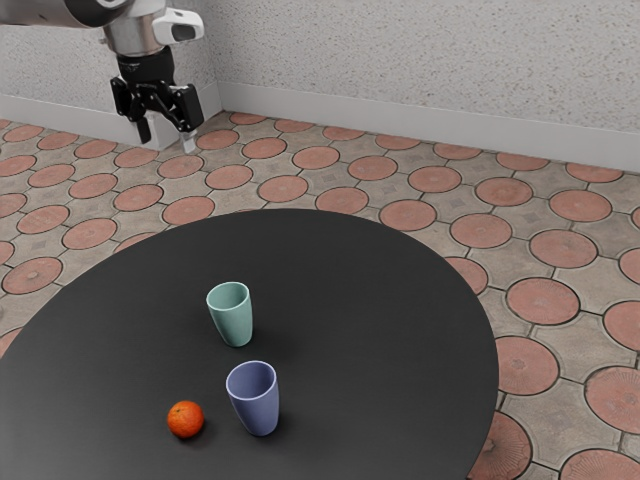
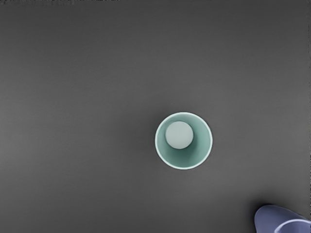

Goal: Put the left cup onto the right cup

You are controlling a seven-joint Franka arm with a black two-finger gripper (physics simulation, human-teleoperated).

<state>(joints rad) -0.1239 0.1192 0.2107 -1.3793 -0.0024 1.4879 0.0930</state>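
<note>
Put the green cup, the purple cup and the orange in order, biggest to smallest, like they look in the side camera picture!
1. purple cup and green cup: nearly alike. The purple one looks slightly bigger, but it stands nearer the camera, so I won't rank them.
2. orange: clearly smallest.

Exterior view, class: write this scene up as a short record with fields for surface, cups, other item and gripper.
Surface: round black table
Green cup: upright, empty, apart from the other cup
Purple cup: upright, nearer the camera than the green one
Other item: orange, beside the purple cup, not touching
Gripper: open, empty, raised well clear of both cups
</note>
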